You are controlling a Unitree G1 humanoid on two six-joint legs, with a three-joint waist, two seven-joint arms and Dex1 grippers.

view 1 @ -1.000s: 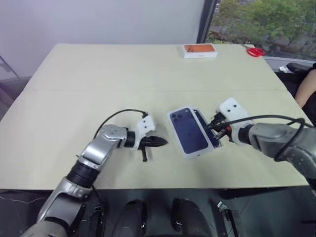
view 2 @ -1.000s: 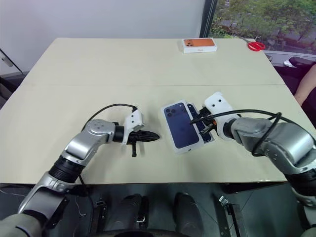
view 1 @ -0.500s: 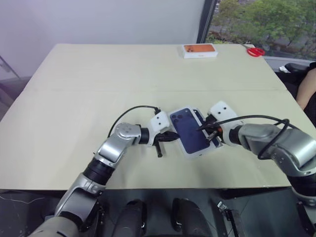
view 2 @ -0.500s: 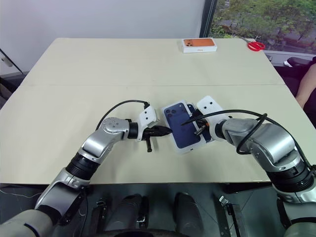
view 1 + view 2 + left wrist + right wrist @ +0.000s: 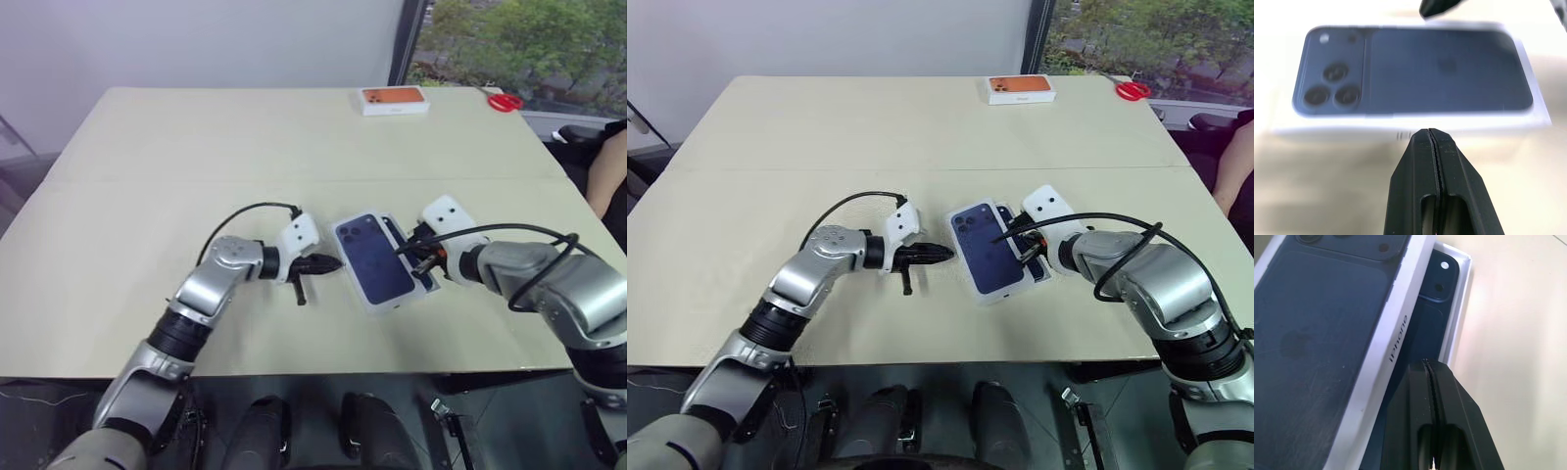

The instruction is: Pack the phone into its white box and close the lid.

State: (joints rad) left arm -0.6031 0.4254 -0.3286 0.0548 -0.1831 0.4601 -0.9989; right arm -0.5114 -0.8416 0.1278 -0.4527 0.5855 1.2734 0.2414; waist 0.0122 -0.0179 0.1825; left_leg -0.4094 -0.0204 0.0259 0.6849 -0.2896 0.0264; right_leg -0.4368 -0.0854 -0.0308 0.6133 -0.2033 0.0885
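So the phone (image 5: 1437, 281) is sitting in the white box (image 5: 1462, 298), roughly mid table (image 5: 147, 196), a bit to the right & toward the near edge. The lid (image 5: 374, 259) w/ the printed dark blue phone on top is lying over it but skewed, shifted to the left, so a strip of the phone and the box's right wall are showing on the right side. Not seated square.

Left claw (image 5: 333, 262) is just left of the lid, fingers pressed together w/ nothing in them, tip pointing at the lid's left long side. Can't tell if it's actually touching, looks v close tho.

Right claw (image 5: 407, 250) is on the right side, also closed & empty, tip over the exposed strip of phone / right edge of the lid.

Further out: orange-topped box (image 5: 396, 100) at the far edge of the table, red scissors (image 5: 506, 102) near the far right corner. Someone's arm (image 5: 607, 176) is at the right edge.
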